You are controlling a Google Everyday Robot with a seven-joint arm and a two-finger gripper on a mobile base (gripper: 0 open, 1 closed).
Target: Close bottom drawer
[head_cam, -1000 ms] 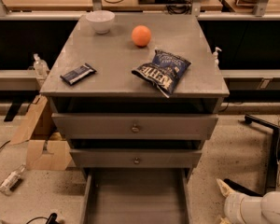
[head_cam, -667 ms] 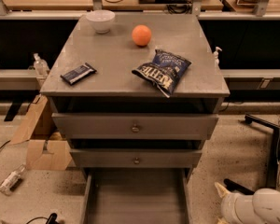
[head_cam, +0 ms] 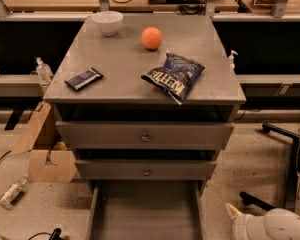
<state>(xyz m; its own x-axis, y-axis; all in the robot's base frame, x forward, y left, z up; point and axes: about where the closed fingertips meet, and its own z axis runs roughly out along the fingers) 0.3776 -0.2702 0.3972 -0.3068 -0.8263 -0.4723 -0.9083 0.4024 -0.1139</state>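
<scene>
The grey cabinet (head_cam: pixel 145 74) has three drawers. The top drawer (head_cam: pixel 145 135) and middle drawer (head_cam: pixel 146 170) sit slightly out, each with a small round knob. The bottom drawer (head_cam: pixel 146 211) is pulled far out. Its long flat tray runs to the lower edge of the view, and its front panel and knob are out of view. My gripper (head_cam: pixel 233 213) shows only as a white rounded arm end with a pale pointed tip. It is at the lower right, just right of the open tray's right side.
On the cabinet top are a white bowl (head_cam: pixel 108 22), an orange (head_cam: pixel 151 38), a blue chip bag (head_cam: pixel 175 75) and a dark snack bar (head_cam: pixel 84 78). A cardboard box (head_cam: pixel 45 154) and a bottle (head_cam: pixel 12 193) lie on the floor at left. A black chair base (head_cam: pixel 287 164) is at right.
The white arm end has shifted slightly down and to the left, towards the open tray's right side. The drawers and the things on top have not moved.
</scene>
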